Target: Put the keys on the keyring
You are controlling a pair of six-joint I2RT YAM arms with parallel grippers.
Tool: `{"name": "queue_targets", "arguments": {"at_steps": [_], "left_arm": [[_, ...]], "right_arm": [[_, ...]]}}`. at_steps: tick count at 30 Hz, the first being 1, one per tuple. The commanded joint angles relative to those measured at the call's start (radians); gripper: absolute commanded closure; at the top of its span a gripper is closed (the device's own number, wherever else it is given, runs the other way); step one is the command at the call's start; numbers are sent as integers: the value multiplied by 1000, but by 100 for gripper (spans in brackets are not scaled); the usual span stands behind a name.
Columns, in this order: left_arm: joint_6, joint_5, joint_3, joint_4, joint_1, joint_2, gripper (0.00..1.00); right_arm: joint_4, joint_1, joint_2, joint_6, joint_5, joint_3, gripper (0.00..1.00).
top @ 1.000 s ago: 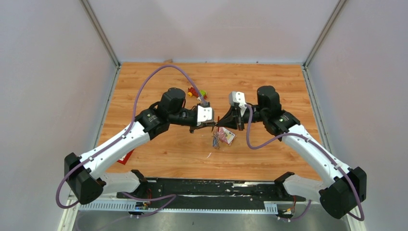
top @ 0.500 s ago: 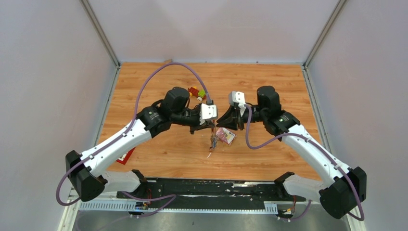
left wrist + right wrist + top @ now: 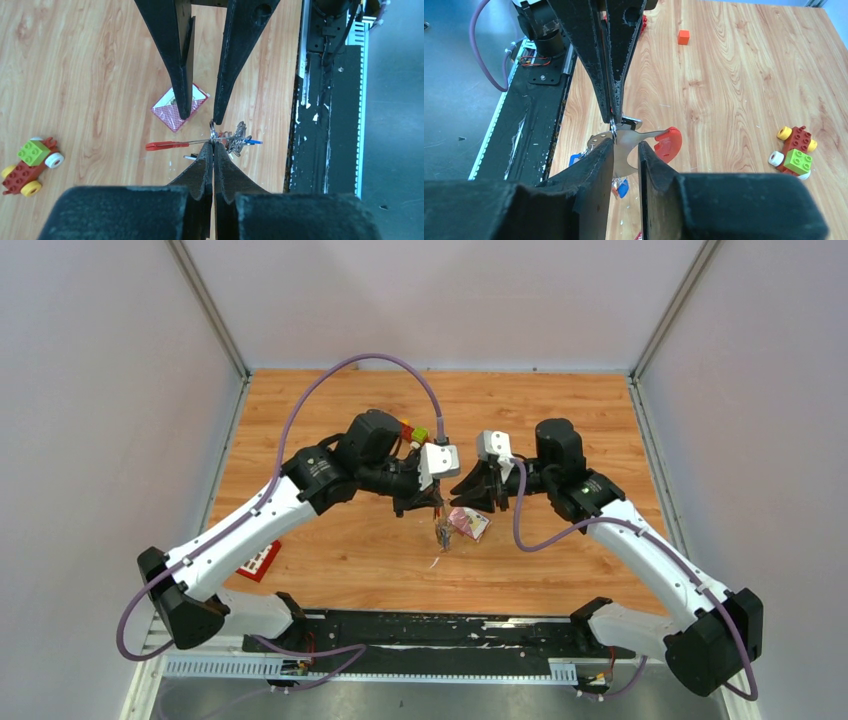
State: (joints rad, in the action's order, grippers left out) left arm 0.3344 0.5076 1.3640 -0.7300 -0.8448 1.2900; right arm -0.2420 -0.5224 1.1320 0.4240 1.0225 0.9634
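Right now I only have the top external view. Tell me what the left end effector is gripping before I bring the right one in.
Observer: The left wrist view shows the left end effector shut on the keyring, pinching its thin metal ring.
Operator: Report the right one.
Observer: The right end effector is open, its tips near the ring; contact I cannot tell.
Operator: Locate the keys.
Observer: The keys bunch right beside the ring, one blue-headed.

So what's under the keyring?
Bare wooden table, mostly. A packet lies nearby, partly hidden behind the right gripper. The hanging keys cover the spot straight below the keyring.
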Motion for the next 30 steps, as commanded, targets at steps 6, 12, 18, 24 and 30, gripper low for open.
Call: {"name": "queue_targets", "arguments": {"at_steps": [6, 12, 18, 24, 30], "left_arm": [[-56, -25, 97, -63, -23, 47, 100], [-58, -15, 106, -68, -25, 60, 100], [-61, -13, 107, -64, -25, 60, 100], [-62, 0, 103, -59, -25, 57, 100], [-63, 3, 95, -51, -25, 53, 100]], "right_arm": [[23, -18, 13, -4, 90, 29, 76], [28, -24, 21, -4, 97, 26, 82], [28, -39, 30, 4, 96, 23, 83], [28, -43, 34, 5, 88, 23, 87], [31, -47, 35, 5, 84, 21, 99]]}}
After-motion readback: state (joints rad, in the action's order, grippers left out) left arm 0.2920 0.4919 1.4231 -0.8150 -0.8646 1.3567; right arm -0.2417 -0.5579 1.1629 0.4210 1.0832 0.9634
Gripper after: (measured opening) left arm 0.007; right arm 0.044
